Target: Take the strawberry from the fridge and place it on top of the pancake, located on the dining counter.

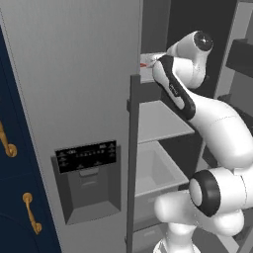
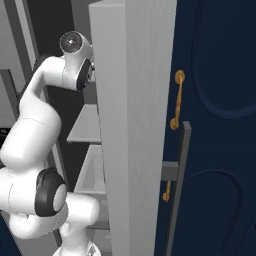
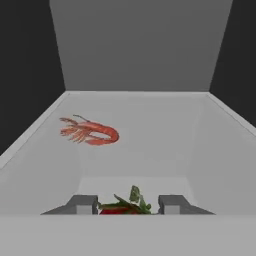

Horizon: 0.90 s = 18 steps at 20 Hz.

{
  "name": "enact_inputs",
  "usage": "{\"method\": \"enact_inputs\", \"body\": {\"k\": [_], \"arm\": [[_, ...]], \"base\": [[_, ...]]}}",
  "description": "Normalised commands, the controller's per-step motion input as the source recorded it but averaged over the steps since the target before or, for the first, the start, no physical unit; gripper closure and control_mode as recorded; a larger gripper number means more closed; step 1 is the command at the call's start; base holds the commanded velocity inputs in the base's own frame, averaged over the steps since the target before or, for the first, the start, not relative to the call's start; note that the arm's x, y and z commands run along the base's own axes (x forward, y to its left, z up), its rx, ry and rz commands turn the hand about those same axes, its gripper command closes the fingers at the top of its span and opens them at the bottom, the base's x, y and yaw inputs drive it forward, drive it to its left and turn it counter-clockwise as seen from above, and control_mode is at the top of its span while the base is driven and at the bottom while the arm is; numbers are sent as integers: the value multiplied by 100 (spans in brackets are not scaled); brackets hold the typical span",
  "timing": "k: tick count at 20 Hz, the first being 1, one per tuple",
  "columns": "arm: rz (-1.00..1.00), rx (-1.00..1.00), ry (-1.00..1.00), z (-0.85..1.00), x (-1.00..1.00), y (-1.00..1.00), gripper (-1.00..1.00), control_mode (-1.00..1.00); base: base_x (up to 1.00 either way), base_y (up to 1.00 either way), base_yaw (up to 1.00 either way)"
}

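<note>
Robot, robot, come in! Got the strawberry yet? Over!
Tool open, fingers either side of strawberry. Not gripped yet. Shrimp on same fridge shelf, well clear.

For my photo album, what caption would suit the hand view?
Inside the fridge, the gripper straddles a leafy-topped strawberry on a pale shelf, a shrimp lying farther back.

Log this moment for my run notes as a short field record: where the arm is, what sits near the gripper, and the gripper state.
arm: reaching into the open fridge at an upper shelf
gripper: low over the shelf, fingers spread either side of the strawberry
strawberry: red with green leaves, between the fingertips, partly hidden at the bottom edge of the hand view
grip: contact cannot be told
other item: an orange-red shrimp lying on the same shelf, farther in and to the left in the hand view
task stage: strawberry not yet lifted out
</note>
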Motion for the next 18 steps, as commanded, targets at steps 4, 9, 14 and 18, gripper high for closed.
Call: {"method": "enact_inputs", "body": {"k": [4, 9, 14, 18], "arm": [[-2, 0, 3, 9, -100, 10, 100, -100], [-1, 0, 20, 11, -100, 5, 100, -100], [-5, 0, 26, -26, -100, 0, 100, -100], [-9, 0, 25, -51, -100, 0, 100, -100]], "base": [[0, 0, 0], [0, 0, 0], [0, 0, 0], [0, 0, 0]]}}
